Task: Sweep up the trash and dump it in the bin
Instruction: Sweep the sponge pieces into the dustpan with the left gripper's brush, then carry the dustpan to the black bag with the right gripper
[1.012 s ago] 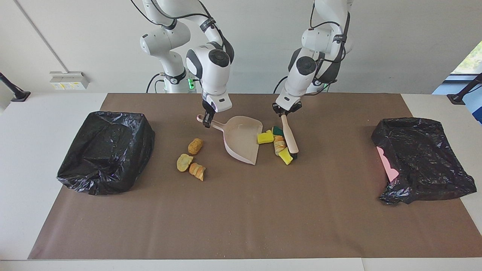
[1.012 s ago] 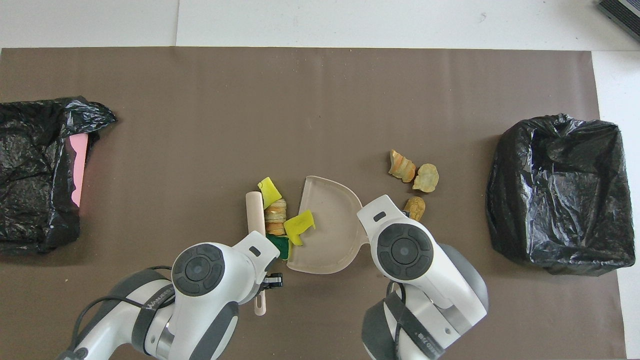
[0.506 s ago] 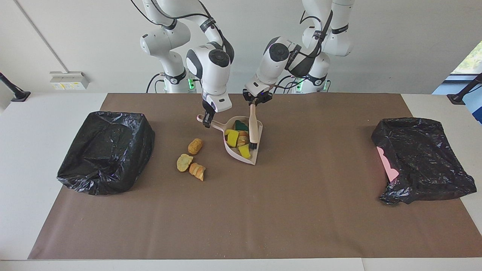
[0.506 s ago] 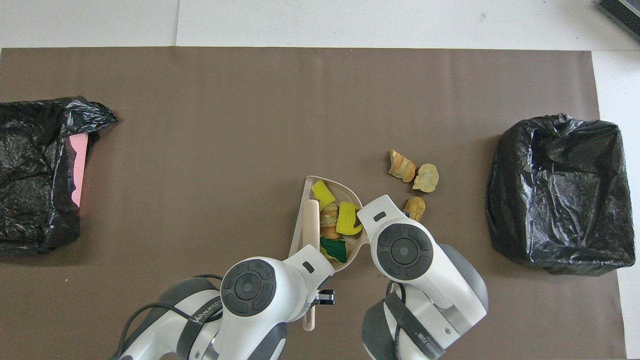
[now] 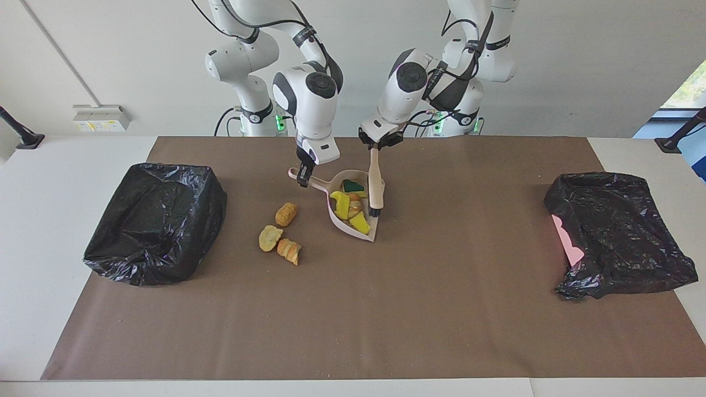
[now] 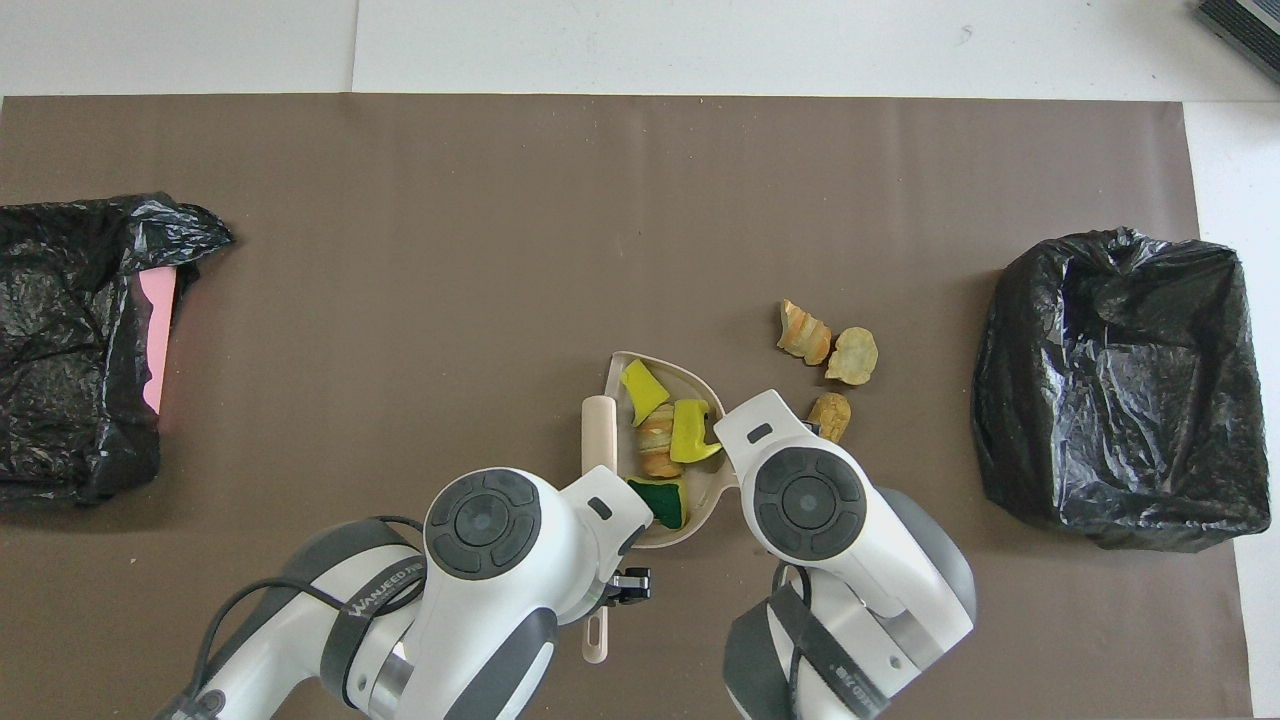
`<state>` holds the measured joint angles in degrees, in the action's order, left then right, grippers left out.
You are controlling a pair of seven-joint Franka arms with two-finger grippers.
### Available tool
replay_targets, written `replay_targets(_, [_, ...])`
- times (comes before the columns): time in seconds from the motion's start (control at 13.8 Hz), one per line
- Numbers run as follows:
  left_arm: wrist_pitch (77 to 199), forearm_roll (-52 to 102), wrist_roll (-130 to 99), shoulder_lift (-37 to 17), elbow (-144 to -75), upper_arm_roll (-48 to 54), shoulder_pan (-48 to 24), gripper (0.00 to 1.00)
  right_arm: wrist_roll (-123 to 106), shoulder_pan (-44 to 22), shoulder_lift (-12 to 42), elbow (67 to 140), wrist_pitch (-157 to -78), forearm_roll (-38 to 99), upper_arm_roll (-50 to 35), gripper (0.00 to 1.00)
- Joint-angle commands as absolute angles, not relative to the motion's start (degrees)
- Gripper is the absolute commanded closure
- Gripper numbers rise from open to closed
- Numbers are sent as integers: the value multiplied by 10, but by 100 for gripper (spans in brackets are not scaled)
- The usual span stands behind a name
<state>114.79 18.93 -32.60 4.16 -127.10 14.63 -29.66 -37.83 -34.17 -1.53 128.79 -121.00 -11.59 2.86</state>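
A brown mat (image 5: 353, 309) is covering the middle of a white table (image 5: 33, 264); a pale wall is seen past the arm bases. No trash is lying along the mat edge farthest from the robots.

Two bins lined with black bags are sitting on the mat — one bin (image 5: 157, 220) toward the right arm's end, the other bin (image 5: 618, 231) toward the left arm's end, with a pink patch showing at its rim. Both are well apart from the centre.

The dustpan (image 5: 353, 207) is being held by its handle in the right gripper (image 5: 302, 175), fingers clamped on it. Four pieces of trash are lying in the pan: two yellow sponge chunks (image 6: 690, 432), a green-topped chunk (image 6: 660, 500) and one bread piece (image 6: 656, 448). Three more bread pieces (image 5: 278, 234) are lying on the mat just beside the pan, toward the right arm's end, between the pan and the nearer bin.

The brush (image 5: 375, 184) is being gripped at its handle top by the left gripper (image 5: 378, 144), closed on it, with the brush end hanging at the pan's open edge.

The mat farther from the robots is being left open — wide room at that edge and between the pan and each bin.
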Motion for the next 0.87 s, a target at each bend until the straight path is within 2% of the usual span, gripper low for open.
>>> replay_targets(0.0, [1128,142,-382,67,-1282,150,-294,100,-360,-342,-12,1287,-1212,-120,25,100])
replay_targets(0.29, [1125,127,-425,96,-1321,152,-300,100,-383,-325,-26,1239,-1144,-120,30,100])
replay_targets(0.51, [1129,128,-459,116,-1345,156,-314,100,-426,-279,-57,1212,-1090,-120,31,100])
replay_targets(0.79, [1167,140,-483,120,-1372,157,-375,100,-564,-146,-88,1156,-1035,-66,33,100])
